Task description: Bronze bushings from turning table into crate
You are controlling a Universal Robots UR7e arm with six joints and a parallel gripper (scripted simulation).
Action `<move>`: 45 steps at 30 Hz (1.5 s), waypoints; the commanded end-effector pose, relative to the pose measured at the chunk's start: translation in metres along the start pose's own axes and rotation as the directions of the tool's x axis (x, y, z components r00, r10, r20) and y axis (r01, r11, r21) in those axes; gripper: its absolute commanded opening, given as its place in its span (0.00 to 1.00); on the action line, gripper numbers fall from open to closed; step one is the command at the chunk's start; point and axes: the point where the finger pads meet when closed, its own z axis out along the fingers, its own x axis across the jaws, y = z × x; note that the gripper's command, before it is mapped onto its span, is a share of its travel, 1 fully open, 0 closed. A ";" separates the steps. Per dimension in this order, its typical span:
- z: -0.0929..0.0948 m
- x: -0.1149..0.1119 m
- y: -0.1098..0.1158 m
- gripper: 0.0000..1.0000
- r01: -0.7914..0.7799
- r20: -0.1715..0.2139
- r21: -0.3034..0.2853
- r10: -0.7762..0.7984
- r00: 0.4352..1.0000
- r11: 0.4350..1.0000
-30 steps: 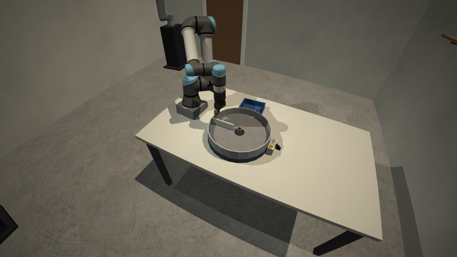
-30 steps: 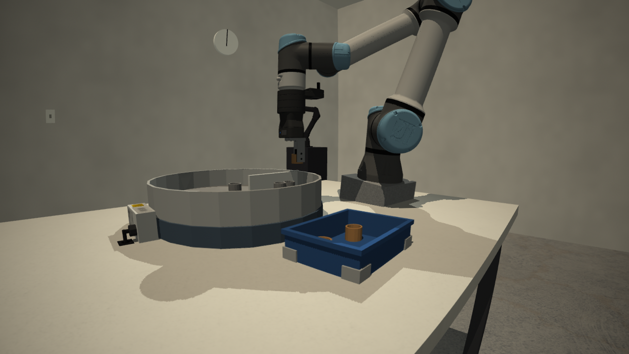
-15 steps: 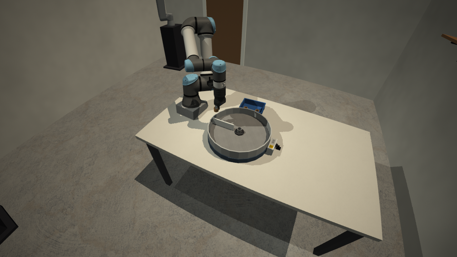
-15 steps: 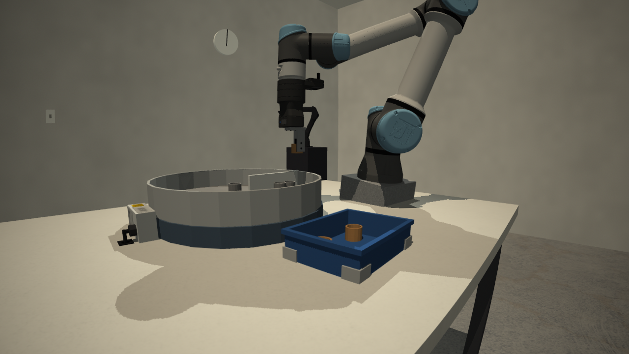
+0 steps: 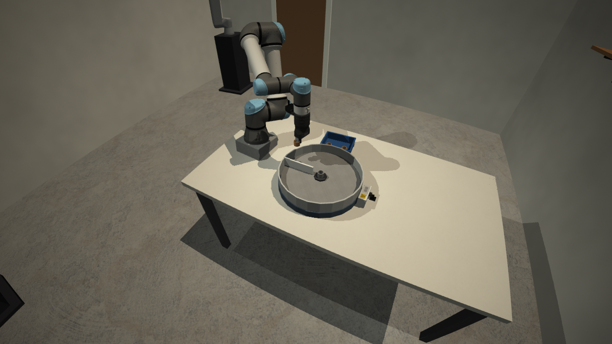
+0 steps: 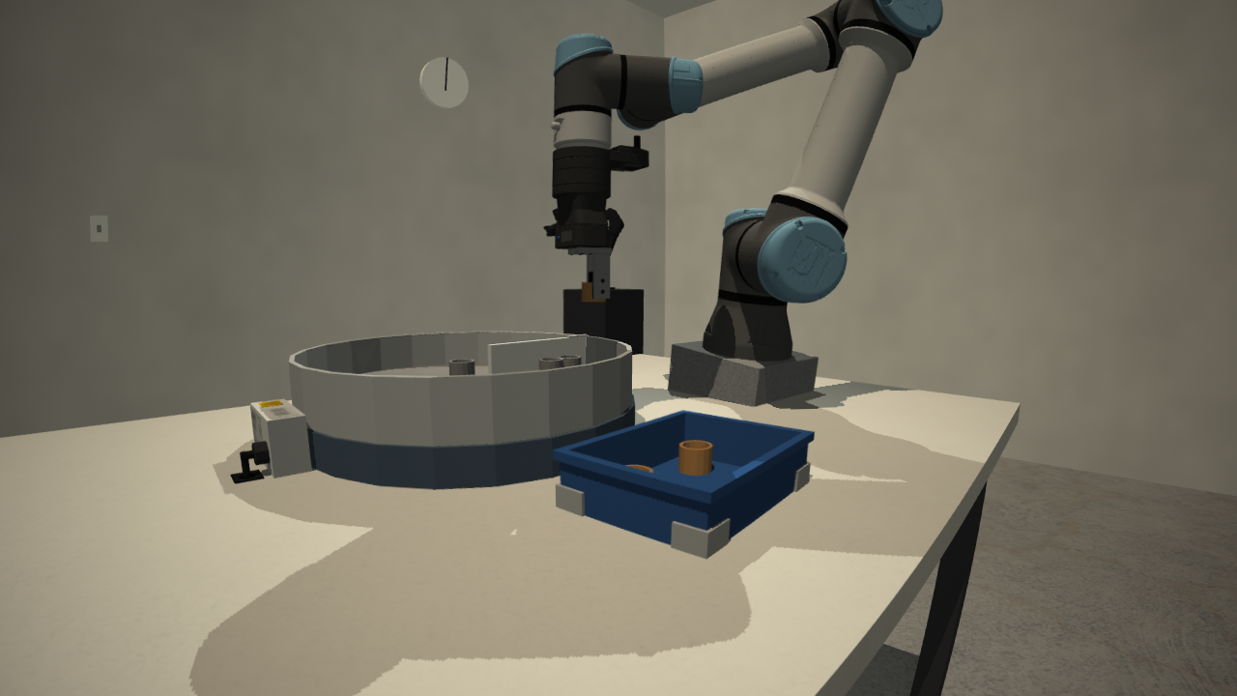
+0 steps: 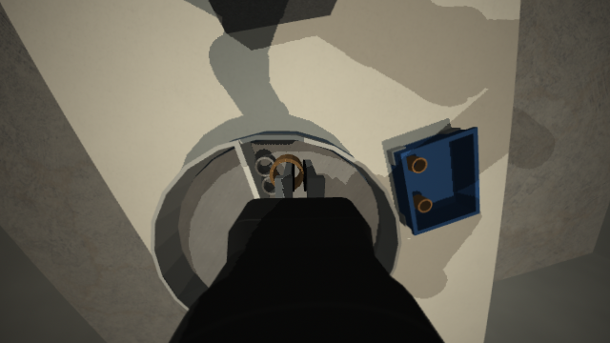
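Pinching, with the jaws, one wall of a short, hollow bronze bushing (image 5: 296, 143) (image 6: 590, 292) (image 7: 286, 157), apparently seating one finger in the bore and the other outside. Hanging high near the divider end of the grey-walled round turning table (image 5: 321, 209) (image 6: 458, 406) (image 7: 164, 248). Probably handling as stiff, smallish and modestly heavy metal, hardly fragile but liable to be slipping or pivoting on its curved wall; best being gripped squarely across that wall, clear of the rim. Below, leaving grey steel bushings (image 6: 550, 364) (image 7: 257, 165) standing beside the thin pale divider (image 5: 298, 165) (image 6: 535, 353) (image 7: 248, 169). Off to the side, seeing two bronze bushings (image 5: 344, 147) (image 6: 695, 458) (image 7: 413, 163) standing apart inside the blue rectangular crate (image 5: 338, 134) (image 6: 631, 474) (image 7: 477, 167). Beneath everything, spreading broad shadows over a flat cream bench (image 5: 428, 192) (image 6: 951, 415) (image 7: 119, 71). Farther out, meeting mottled grey floor (image 5: 106, 171) (image 6: 1124, 554) (image 7: 48, 191), drab walls (image 5: 406, 64) (image 6: 302, 173) and a brown door (image 5: 299, 42).
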 end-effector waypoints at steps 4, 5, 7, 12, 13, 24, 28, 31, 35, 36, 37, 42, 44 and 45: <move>0.000 0.007 0.003 0.00 -0.001 0.005 0.001 0.001 1.000 1.000; 0.000 0.007 0.003 0.00 -0.001 0.005 0.001 0.001 1.000 1.000; 0.000 0.007 0.003 0.00 -0.001 0.005 0.001 0.001 1.000 1.000; 0.000 0.048 0.013 0.00 -0.001 0.005 0.001 0.001 1.000 1.000; 0.000 0.058 0.016 0.00 -0.001 0.005 0.001 0.001 1.000 1.000; 0.000 0.058 0.016 0.00 -0.001 0.005 0.001 0.001 1.000 1.000; 0.000 0.089 0.023 0.00 0.000 0.004 0.001 0.000 1.000 1.000; 0.000 0.110 0.028 0.00 0.000 0.004 0.001 0.000 1.000 1.000; 0.000 0.110 0.028 0.00 0.000 0.004 0.001 0.000 1.000 1.000; 0.000 0.110 0.028 0.00 0.000 0.004 0.001 0.000 1.000 1.000; 0.000 0.110 0.028 0.00 0.000 0.004 0.001 0.000 1.000 1.000; 0.000 0.110 0.028 0.00 0.000 0.004 0.001 0.000 1.000 1.000; 0.000 0.130 0.033 0.00 0.001 0.004 0.002 -0.001 1.000 1.000; 0.000 0.140 0.036 0.00 0.001 0.004 0.002 -0.001 1.000 1.000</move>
